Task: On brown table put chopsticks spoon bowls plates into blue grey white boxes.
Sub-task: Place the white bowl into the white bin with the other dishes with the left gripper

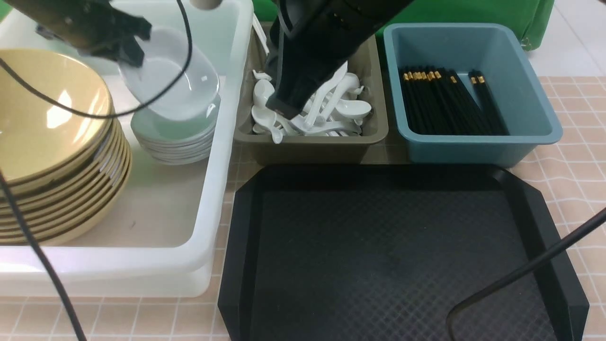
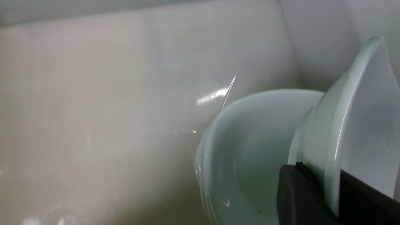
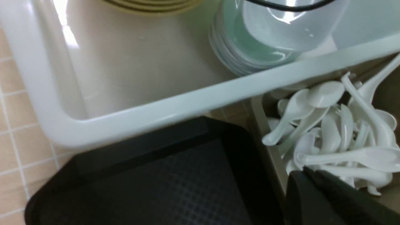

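White glazed ware sat clamped in the left gripper [image 1: 130,47]: its jaws were drawn in narrow on the rim of a plate [image 1: 165,71], which hung tilted just above the stack of plates [image 1: 175,142]. That stack stood by the right wall of the white tub [image 1: 215,189]. Left of it in the same tub rose a leaning pile of yellow bowls [image 1: 52,142].

The right gripper [image 1: 283,111] had its jaws pressed together. It was high above the grey bin [image 1: 307,151], with its tip over the heaped spoons [image 1: 350,109]. Whether it pinched one of them could not be told.

Just right of the grey bin, the blue bin [image 1: 473,147] held the chopsticks [image 1: 445,104]. They lay side by side, gold bands at the far end. A black tray [image 1: 378,260] lay on the near side of both bins, on the table [image 1: 577,142].
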### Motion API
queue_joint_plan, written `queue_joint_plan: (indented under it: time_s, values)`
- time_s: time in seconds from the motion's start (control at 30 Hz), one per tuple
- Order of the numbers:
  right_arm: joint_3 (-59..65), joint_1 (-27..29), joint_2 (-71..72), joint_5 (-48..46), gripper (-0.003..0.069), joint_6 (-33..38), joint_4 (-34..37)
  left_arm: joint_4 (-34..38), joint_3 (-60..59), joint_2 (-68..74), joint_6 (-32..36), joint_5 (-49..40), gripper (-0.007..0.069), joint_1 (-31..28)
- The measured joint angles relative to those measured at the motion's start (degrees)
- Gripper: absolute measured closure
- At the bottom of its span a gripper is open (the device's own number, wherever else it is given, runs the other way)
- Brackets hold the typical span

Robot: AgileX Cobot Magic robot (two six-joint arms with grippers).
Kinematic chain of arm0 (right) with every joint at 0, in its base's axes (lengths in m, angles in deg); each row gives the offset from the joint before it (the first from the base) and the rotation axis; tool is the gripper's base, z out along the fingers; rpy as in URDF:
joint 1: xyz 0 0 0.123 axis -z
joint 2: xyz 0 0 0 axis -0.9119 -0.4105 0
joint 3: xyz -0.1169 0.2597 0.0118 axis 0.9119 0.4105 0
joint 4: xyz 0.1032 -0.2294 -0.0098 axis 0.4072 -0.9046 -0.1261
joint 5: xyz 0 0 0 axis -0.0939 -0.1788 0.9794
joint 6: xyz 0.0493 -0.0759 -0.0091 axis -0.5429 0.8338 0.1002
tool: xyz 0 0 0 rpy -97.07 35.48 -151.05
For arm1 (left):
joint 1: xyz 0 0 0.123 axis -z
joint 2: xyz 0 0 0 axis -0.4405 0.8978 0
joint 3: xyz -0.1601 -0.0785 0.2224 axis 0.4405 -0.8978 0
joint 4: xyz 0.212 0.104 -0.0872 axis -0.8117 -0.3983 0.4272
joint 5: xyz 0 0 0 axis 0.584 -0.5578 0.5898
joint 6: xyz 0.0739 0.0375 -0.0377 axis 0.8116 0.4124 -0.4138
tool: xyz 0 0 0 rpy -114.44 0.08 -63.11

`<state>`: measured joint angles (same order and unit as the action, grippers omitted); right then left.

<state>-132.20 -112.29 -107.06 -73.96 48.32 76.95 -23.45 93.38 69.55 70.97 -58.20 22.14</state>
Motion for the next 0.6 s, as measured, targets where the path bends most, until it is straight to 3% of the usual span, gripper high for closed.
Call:
queue_joint_plan:
  time_s: [0.2,0.43,0.6]
  values:
    - [-0.08,0.0,0.0,-0.33,0.0592,0.06,-1.36,-1.43,0.0,2.29,0.0,1.56,0.0458,0.75]
    - [-0.08,0.0,0.0,-2.48,0.0591,0.06,-1.5,-3.43,0.0,2.4,0.0,1.56,0.0129,1.75]
    - [-0.08,0.0,0.0,-4.17,0.0588,0.12,-1.5,-3.72,0.5,1.15,0.0,1.22,0.0018,1.79]
